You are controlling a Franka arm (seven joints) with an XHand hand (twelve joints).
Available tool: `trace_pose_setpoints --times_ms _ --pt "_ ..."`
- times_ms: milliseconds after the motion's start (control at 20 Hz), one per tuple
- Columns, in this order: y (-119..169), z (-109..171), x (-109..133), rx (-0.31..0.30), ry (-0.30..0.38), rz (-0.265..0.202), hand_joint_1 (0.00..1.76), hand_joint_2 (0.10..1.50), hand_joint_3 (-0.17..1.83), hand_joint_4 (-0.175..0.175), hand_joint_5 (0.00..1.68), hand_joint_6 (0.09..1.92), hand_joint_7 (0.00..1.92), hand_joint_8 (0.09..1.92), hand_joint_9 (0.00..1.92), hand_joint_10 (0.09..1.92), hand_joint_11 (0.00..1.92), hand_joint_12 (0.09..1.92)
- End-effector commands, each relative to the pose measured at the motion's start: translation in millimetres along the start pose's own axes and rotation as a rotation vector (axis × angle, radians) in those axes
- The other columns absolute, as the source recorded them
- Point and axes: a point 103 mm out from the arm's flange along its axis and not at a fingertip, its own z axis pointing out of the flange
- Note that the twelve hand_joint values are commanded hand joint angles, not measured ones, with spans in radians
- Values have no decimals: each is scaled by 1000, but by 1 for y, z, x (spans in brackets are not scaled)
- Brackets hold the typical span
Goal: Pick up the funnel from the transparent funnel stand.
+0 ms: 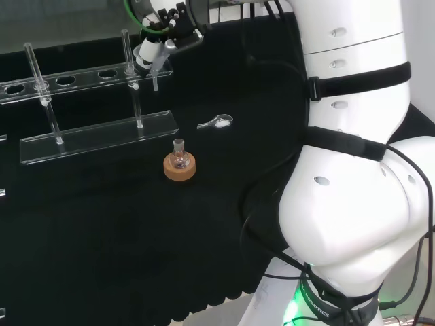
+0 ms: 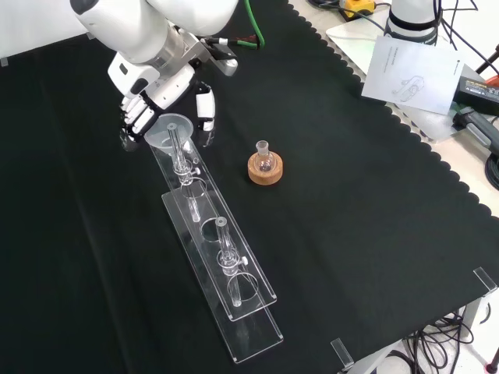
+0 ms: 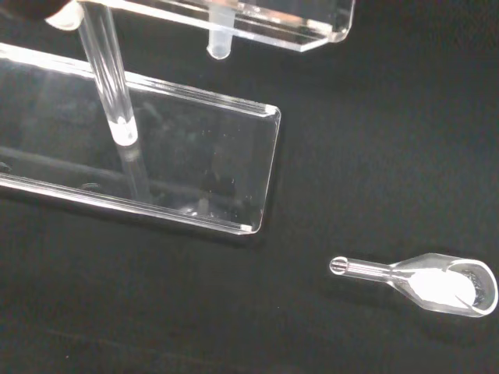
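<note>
The clear funnel [image 2: 173, 132] sits in the end hole of the transparent funnel stand [image 2: 234, 300]. The hand [image 2: 148, 105] hovers beside its rim, fingers [image 2: 204, 109] half curled, holding nothing. It looks light, slick and brittle; the rim seems the best place to take hold.

Head behind, front opposite (shared stand [image 1: 95, 136]).

Glossy white robot arm of rounded links, black bands at the joints, small round screw holes, black cables alongside, green glow at its base. Black-and-white robot hand [image 2: 160, 97].
</note>
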Motion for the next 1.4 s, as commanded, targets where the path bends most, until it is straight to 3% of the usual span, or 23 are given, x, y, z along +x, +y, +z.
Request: trace_pose_setpoints --times_ms 50,200,300,550,800,1000,1400 --pt "-1 1 -10 -27 -8 3 623 712 233 -37 153 87 97 707 409 745 277 1477" --pt "0 0 1 -51 -36 26 630 722 273 -48 312 87 304 727 627 646 341 1427" --pt "-1 -3 0 -115 -54 54 652 750 309 -55 488 115 465 734 764 602 442 1360" --pt "-13 -22 -4 -228 -66 77 747 780 409 -68 675 721 780 739 1056 489 724 1176" --pt "-34 -48 -8 -243 -77 83 772 782 440 -78 691 835 829 758 1129 470 807 1120" --pt "-56 -65 -9 -218 -102 105 776 779 450 -82 688 850 833 765 1158 463 824 1104" --pt "-102 -69 -6 -193 -120 182 776 775 458 -80 686 858 832 769 1177 456 822 1097"
